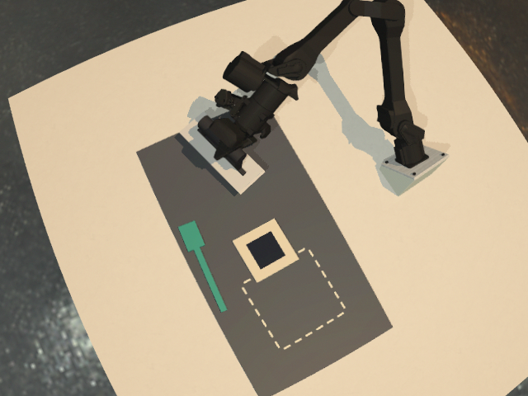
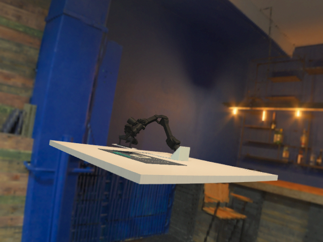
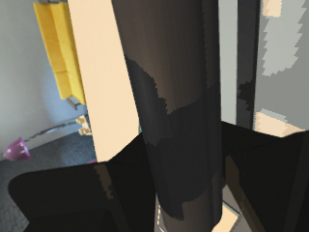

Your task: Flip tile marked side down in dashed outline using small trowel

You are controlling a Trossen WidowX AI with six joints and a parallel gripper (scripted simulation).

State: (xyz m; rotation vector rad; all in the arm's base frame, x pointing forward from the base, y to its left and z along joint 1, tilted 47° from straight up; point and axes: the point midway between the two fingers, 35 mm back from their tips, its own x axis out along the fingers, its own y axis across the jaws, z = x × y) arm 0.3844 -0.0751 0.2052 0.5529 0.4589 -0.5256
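My gripper (image 1: pixel 232 158) (image 2: pixel 127 141) (image 3: pixel 177 127) is shut on the dark round handle (image 3: pixel 179 121) of a trowel with a pale flat blade (image 1: pixel 252 176) (image 3: pixel 101 97). It holds the trowel a little above the far end of the dark mat (image 1: pixel 170 187) (image 2: pixel 166 161). The square tile (image 1: pixel 265 250) lies on the mat with its dark marked side up. It overlaps the far edge of the dashed outline (image 1: pixel 316 262). A green tool (image 1: pixel 208 276) (image 2: pixel 122 154) with a small square blade and a thin handle lies flat on the mat, left of the tile.
The arm's base (image 1: pixel 411 166) (image 2: pixel 181 153) stands on the table at the right, off the mat. The arm arches over the table's far side. The table reaches well beyond the mat on both sides at the near end.
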